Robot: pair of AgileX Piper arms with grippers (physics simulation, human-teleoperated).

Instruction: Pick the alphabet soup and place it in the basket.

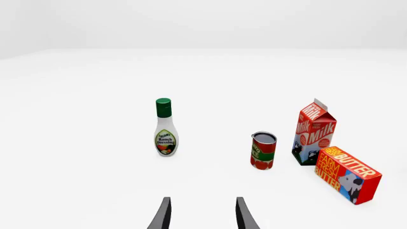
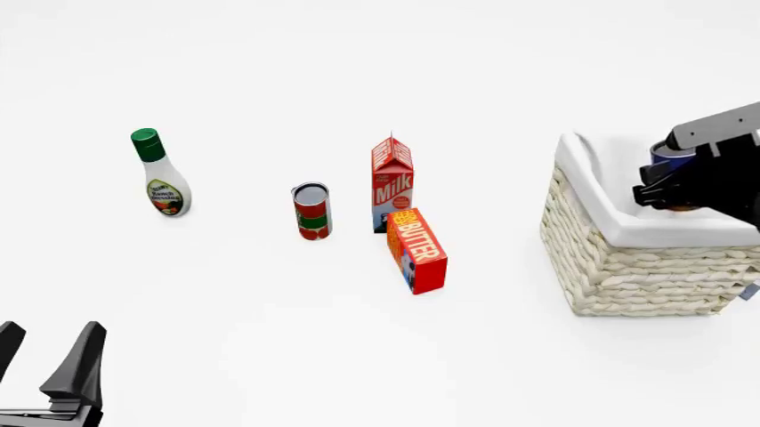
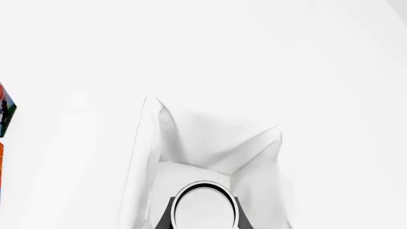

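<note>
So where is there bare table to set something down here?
Bare table lies between the ranch dressing and the red-and-green can, and between the butter box and the basket. The can, milk carton and butter crowd together.

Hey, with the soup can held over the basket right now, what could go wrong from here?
The right gripper holds the alphabet soup above the basket, about midway between its left and right sides. Dropped from this height, the can could tip over inside.
</note>
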